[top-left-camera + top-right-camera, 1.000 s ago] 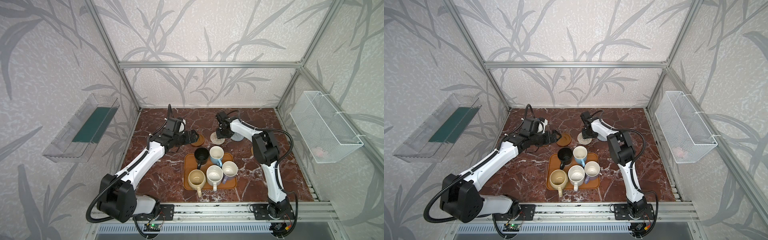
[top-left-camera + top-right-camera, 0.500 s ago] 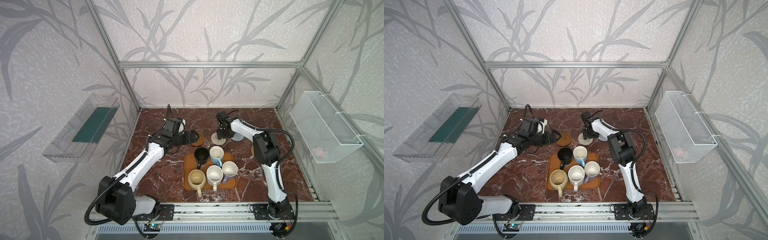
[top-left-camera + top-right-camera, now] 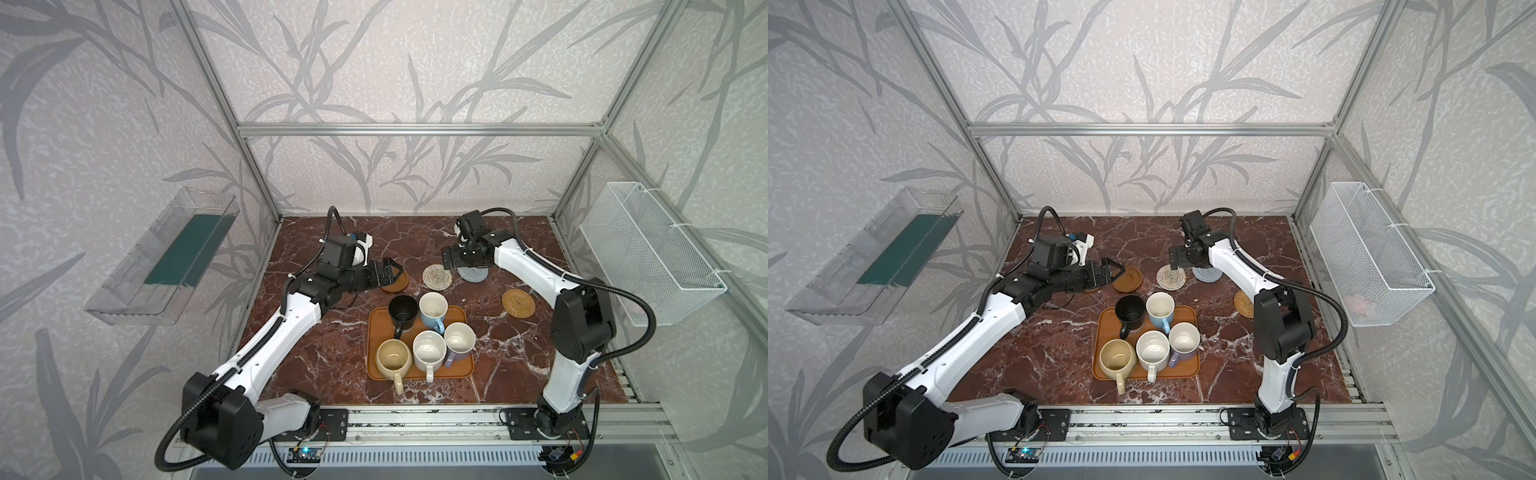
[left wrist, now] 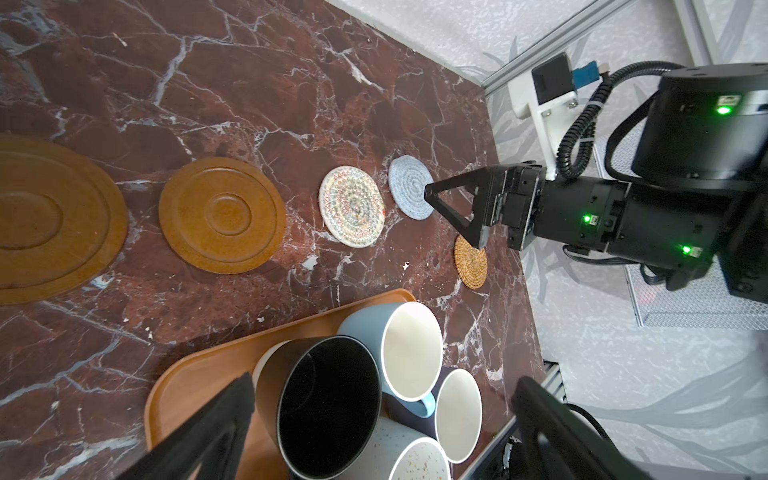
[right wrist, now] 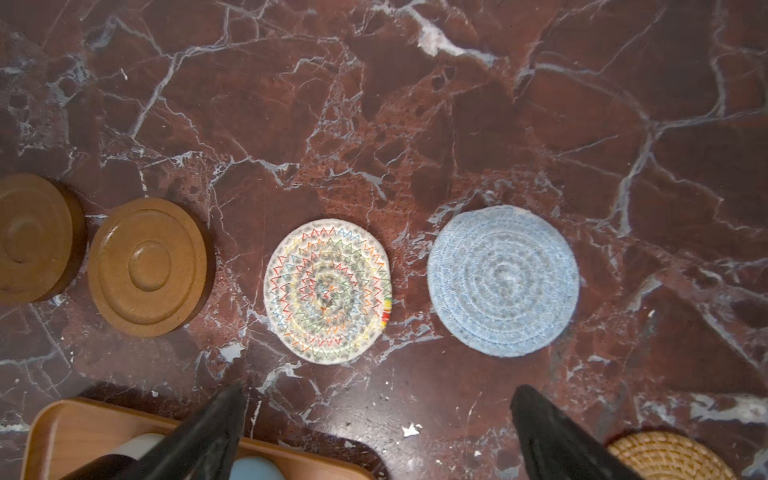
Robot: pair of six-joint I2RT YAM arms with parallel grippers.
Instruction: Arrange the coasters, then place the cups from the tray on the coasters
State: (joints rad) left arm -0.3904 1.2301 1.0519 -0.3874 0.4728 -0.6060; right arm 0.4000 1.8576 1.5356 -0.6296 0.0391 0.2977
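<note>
Well, your rattan coaster (image 3: 518, 302) lies flat beyond the far right corner of the tray (image 3: 459, 372). It should be light, stiff and thin, so pinch its rim. Your right gripper (image 5: 378, 388) and left gripper (image 4: 384, 378) hang spread wide and empty, beyond the tray's far edge.

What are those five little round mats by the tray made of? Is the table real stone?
Both brown coasters look like turned wood, smooth, with raised rings. The cream coaster, with coloured zigzag stitching, and the grey-blue coaster look like coiled cotton cord. The tan coaster looks like woven rattan. The table looks like veined red marble, possibly a printed imitation.
</note>
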